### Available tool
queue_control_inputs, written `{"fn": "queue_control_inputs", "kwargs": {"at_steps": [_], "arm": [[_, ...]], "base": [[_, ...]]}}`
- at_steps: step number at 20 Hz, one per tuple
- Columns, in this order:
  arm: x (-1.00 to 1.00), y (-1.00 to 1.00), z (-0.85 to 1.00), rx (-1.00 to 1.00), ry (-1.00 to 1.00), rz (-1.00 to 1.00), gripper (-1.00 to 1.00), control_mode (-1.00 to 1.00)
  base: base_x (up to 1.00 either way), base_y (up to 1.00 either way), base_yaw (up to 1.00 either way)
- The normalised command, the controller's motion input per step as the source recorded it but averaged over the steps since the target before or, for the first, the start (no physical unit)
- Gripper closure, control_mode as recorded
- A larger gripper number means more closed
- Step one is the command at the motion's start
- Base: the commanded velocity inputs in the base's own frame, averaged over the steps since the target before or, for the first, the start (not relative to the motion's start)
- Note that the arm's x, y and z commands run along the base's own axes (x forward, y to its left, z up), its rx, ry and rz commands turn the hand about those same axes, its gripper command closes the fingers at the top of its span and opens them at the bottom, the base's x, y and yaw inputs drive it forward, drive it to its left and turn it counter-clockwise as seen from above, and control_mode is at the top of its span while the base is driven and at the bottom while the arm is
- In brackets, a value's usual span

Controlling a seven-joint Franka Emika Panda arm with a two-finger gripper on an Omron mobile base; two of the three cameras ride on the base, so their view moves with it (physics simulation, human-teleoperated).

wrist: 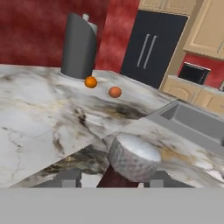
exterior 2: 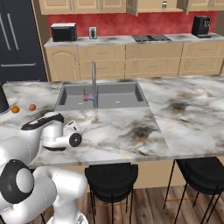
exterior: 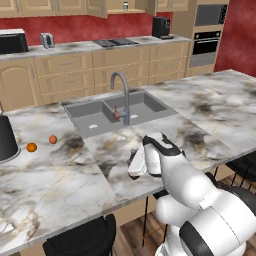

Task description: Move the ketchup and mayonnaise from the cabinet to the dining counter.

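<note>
Here's the big white-grey marble worktop [exterior: 50, 180] with its smoky brown veins, polished and flat, and set into it the matte grey rectangular sink [exterior: 90, 120] with a slim curved metal faucet [exterior: 122, 92].

The hand view looks low across the stone. The small dark red-brown ketchup bottle [wrist: 131, 158] stands upright on the worktop in front of the sink, on the stool side. Its rounded top reads pale and speckled from this close. It sits right between the gripper [wrist: 116, 178] tips, which flank the red body wide open with a clear gap on one side and a sliver on the other, so nothing is clamped.

The hand view also catches what lies beyond the sink's side: two small glossy orange balls [wrist: 90, 82] and a tall dark grey cylinder [wrist: 78, 46].

From the left base view, the white arm [exterior: 170, 170] bends down over the worktop just in front of the sink, and its bulk hides most of the bottle.

The right base view adds the round black stools [exterior 2: 111, 177] under the worktop's edge. Far behind the sink, it also shows the light tan wooden cabinet [exterior 2: 148, 5], standing open with the small white mayonnaise jar [exterior 2: 164, 5] on its shelf.
</note>
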Motion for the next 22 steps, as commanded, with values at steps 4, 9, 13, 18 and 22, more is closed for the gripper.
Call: {"fn": "queue_control_inputs", "kwargs": {"at_steps": [4,9,13,18,22], "arm": [[-0.01,-0.22,-0.10,0.00,-0.03,0.00,-1.00,-1.00],[-0.05,-0.22,-0.06,0.00,-0.04,0.00,-1.00,-1.00],[-0.13,-0.15,-0.06,0.00,-0.06,0.00,-1.00,-1.00],[-0.20,-0.11,-0.04,0.00,-0.04,0.00,-1.00,-1.00],[-0.27,-0.03,-0.03,0.00,-0.01,0.00,-1.00,-1.00]], "base": [[0.00,0.00,0.00],[0.00,0.00,0.00],[0.00,0.00,0.00],[0.00,0.00,0.00],[0.00,0.00,0.00]]}}
